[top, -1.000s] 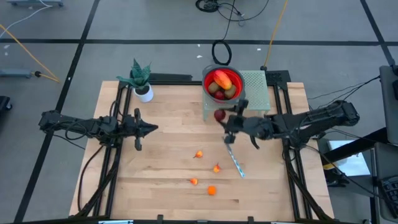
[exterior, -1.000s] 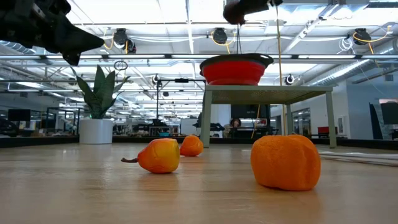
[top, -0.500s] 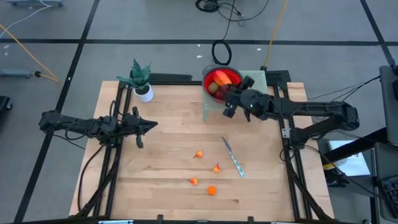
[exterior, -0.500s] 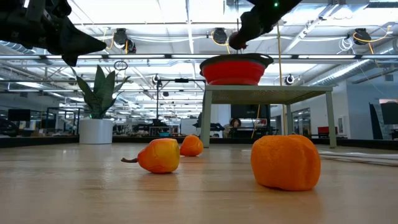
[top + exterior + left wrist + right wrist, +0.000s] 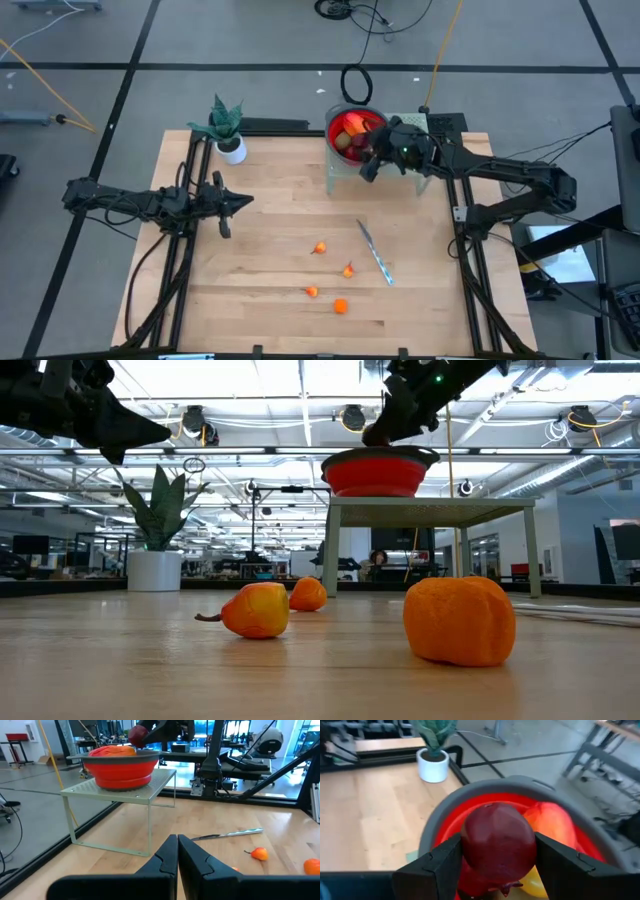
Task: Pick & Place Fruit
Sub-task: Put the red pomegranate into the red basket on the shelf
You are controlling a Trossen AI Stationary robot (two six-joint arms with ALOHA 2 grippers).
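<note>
The right gripper (image 5: 497,852) pinches a dark red ball fruit (image 5: 498,842) just above the red bowl (image 5: 445,820); only its wrist view shows this grip clearly. From above, four small orange fruits (image 5: 320,248) lie on the table (image 5: 260,210). The left gripper (image 5: 177,852) hovers with fingers pressed together.

Dark red fruit (image 5: 498,841); red bowl (image 5: 447,827), grey rim.

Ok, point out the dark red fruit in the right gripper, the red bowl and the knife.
dark red fruit (image 5: 497,842): right wrist view, middle of its skin.
red bowl (image 5: 122,769): left wrist view, outer wall.
knife (image 5: 374,252): high view, mid-blade.
</note>
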